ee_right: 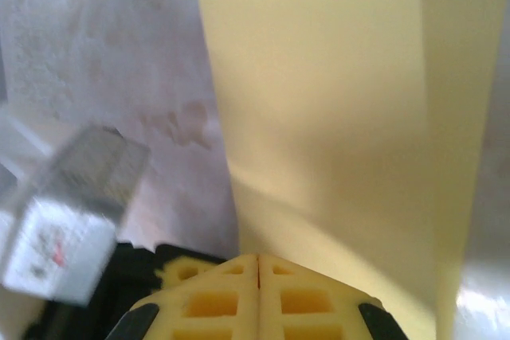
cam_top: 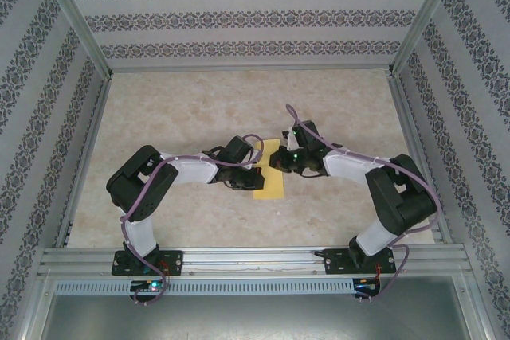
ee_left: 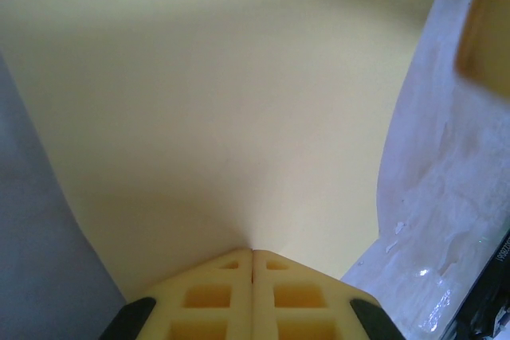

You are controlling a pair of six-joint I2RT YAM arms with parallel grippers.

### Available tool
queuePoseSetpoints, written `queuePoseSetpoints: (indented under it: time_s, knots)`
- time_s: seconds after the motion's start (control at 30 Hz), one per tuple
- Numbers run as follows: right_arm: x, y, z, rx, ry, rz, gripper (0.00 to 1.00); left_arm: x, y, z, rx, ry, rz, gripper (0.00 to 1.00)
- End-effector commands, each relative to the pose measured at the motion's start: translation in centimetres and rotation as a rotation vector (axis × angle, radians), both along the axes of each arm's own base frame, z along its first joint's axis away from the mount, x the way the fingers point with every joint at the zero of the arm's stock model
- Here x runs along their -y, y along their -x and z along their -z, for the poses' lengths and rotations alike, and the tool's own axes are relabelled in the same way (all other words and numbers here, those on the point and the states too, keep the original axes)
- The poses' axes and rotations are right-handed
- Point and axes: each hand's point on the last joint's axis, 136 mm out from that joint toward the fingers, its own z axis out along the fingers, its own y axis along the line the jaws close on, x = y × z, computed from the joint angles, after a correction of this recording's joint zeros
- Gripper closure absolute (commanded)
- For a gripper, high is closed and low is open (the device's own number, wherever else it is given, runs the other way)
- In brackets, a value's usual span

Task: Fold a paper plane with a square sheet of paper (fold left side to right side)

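A thin, plain yellow sheet, the square sheet of paper (cam_top: 272, 185), lies near the middle of the pale marbled table (cam_top: 199, 109), and from above we see it as an upright rectangle, taller than it is wide, with straight edges. The left arm (cam_top: 183, 169) bends its elbow outward to the left and reaches its forearm in towards the centre, so that the left gripper (cam_top: 253, 174) meets the sheet's left edge. The right arm (cam_top: 358, 166) mirrors it from the other side, and the right gripper (cam_top: 279, 161) meets the sheet's upper right edge. The overhead camera gives us the outline and both arms but not the fingertips. From the left wrist camera we see the left gripper (ee_left: 253, 264) clenched, its cream fingers pressed flat together with the paper (ee_left: 239, 117) spreading away from their tips and the table (ee_left: 446, 197) showing at the right. From the right wrist camera the right gripper (ee_right: 259, 264) is likewise clenched, and the paper (ee_right: 319, 101) runs up from its tips with a long straight line down its right side, where a darker strip begins. A blurred grey-and-white block (ee_right: 60, 220) sits at the left. We cannot tell whether either claw pinches the sheet or only touches it
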Motion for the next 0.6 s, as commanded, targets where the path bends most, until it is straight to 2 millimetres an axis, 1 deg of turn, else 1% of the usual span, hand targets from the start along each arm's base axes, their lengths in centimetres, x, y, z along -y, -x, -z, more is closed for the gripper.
queuePoseSetpoints:
  time_s: [0.0, 0.07, 0.17, 0.37, 0.43, 0.57]
  knots:
    - [0.3, 2.1, 0.5, -0.032, 0.015, 0.004, 1.00, -1.3, 0.4, 1.5, -0.036, -0.053, -0.032, 0.95]
    - [0.3, 3.0, 0.7, -0.041, 0.016, -0.001, 1.00, -1.3, 0.4, 1.5, -0.036, -0.053, -0.031, 0.95]
    - [0.1, 3.7, 1.1, -0.050, 0.016, -0.004, 1.00, -1.3, 0.4, 1.6, -0.039, -0.054, -0.032, 0.95]
    - [-0.2, 4.4, 2.2, -0.073, 0.036, -0.015, 1.00, -1.2, 0.4, 1.5, -0.038, -0.052, -0.033, 0.95]
    - [-0.4, 4.9, 3.3, -0.097, 0.049, -0.020, 1.00, -1.1, 0.3, 1.4, -0.037, -0.047, -0.034, 0.95]
    - [0.0, 5.5, 4.7, -0.119, 0.083, -0.019, 1.00, -0.8, 0.1, 0.9, -0.030, -0.029, -0.036, 0.95]
